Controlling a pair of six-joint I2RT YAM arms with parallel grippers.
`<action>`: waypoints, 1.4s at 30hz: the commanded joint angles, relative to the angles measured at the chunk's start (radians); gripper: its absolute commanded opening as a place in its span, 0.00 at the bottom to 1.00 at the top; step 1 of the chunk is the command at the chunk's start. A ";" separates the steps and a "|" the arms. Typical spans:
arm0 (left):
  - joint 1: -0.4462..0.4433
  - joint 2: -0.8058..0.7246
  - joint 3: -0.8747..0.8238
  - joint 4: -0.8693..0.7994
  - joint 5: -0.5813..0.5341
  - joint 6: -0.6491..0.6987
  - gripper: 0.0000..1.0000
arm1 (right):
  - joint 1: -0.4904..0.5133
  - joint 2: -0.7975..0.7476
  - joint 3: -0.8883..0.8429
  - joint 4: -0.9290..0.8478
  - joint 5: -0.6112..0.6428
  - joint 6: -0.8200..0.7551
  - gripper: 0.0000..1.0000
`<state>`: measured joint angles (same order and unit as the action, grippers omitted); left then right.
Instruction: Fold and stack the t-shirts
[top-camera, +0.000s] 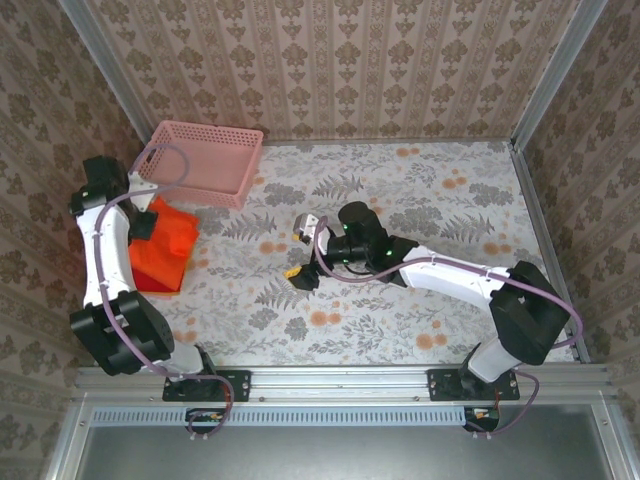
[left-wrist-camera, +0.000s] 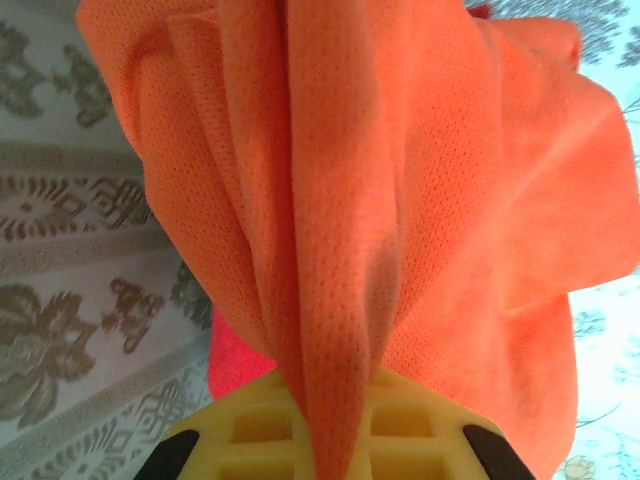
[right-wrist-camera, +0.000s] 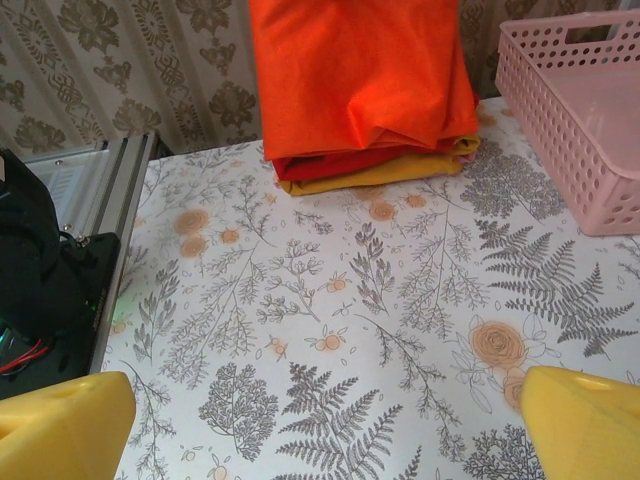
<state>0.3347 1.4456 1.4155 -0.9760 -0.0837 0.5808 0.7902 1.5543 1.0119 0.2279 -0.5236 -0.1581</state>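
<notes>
The orange shirt (top-camera: 170, 240) is located at the left side of the table (top-camera: 430, 200), near the front corner of the basket (top-camera: 205, 160), on top of a stack. In the right wrist view, the orange shirt (right-wrist-camera: 360, 70) is seen to be drawn upward past the top of the frame, while its lower folds rest on the red shirt (right-wrist-camera: 330, 163), of which a narrow edge is exposed. Beneath the red shirt, a mustard cloth (right-wrist-camera: 390, 172) is laid flat on the table. The stack is set beside the basket (right-wrist-camera: 580, 120) with a gap of bare table between them. In the left wrist view, a bunched fold of the orange shirt (left-wrist-camera: 420, 200) is pinched in the left gripper (left-wrist-camera: 330, 440). Its yellow fingers (left-wrist-camera: 250, 430) are closed tight on the cloth, and a patch of the red shirt (left-wrist-camera: 235, 365) is visible below the fold. From above, the left gripper (top-camera: 148, 222) is found at the left edge of the orange shirt. The right gripper (top-camera: 303, 250) is positioned near the table centre, well apart from the stack and directed toward it. In its own view, the yellow fingertips (right-wrist-camera: 60, 430) are spread to full width, bare table is seen between them, and nothing is held.
</notes>
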 joint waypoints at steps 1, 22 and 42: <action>0.014 0.002 0.038 -0.009 -0.043 0.010 0.00 | 0.009 0.019 0.040 -0.025 0.003 -0.009 1.00; 0.040 0.271 0.068 0.146 -0.177 -0.053 0.00 | 0.014 0.062 0.042 -0.056 0.016 -0.010 1.00; 0.016 0.161 -0.011 0.321 0.191 -0.535 1.00 | 0.013 0.059 0.044 -0.078 0.016 0.012 1.00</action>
<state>0.3523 1.6348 1.4406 -0.7372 -0.0460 0.2073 0.7975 1.6058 1.0286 0.1749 -0.5053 -0.1539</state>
